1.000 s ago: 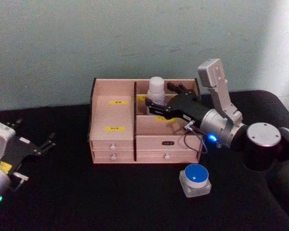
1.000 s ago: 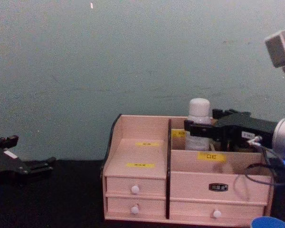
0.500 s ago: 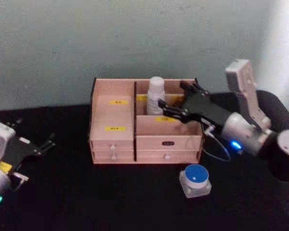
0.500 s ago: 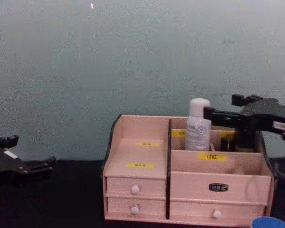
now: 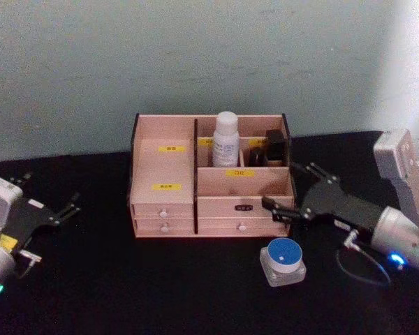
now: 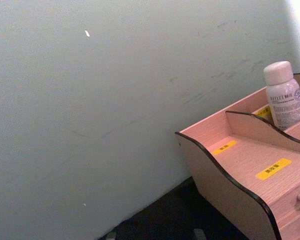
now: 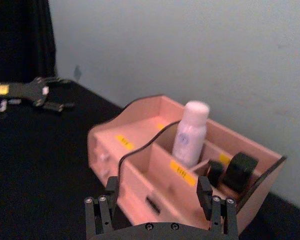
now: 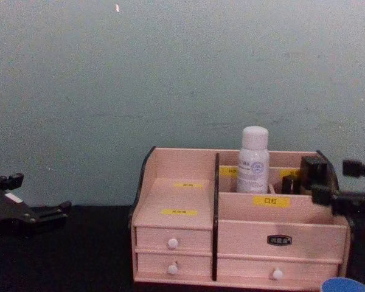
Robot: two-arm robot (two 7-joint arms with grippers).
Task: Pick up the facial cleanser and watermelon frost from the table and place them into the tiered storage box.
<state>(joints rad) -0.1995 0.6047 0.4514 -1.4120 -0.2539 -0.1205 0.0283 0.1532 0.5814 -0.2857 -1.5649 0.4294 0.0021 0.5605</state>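
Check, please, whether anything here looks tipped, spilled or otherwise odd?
Nothing stands out. The white bottle stands upright in the tiered storage box, whose drawers are shut. The blue-lidded jar sits upright on the table near the open right gripper. The left gripper is parked at the left.

White bottle (image 5: pixel 225 138), likely cleanser, upright in box (image 5: pixel 160 167)

Pale grey-green wall (image 5: pixel 195 56); black tabletop (image 5: pixel 160 293)

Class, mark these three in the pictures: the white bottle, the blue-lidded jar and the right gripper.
white bottle (image 5: pixel 225 143), head view, on its labelled body.
blue-lidded jar (image 5: pixel 283 253), head view, on the blue lid.
right gripper (image 7: pixel 157 187), right wrist view, midway between its open fingertips.
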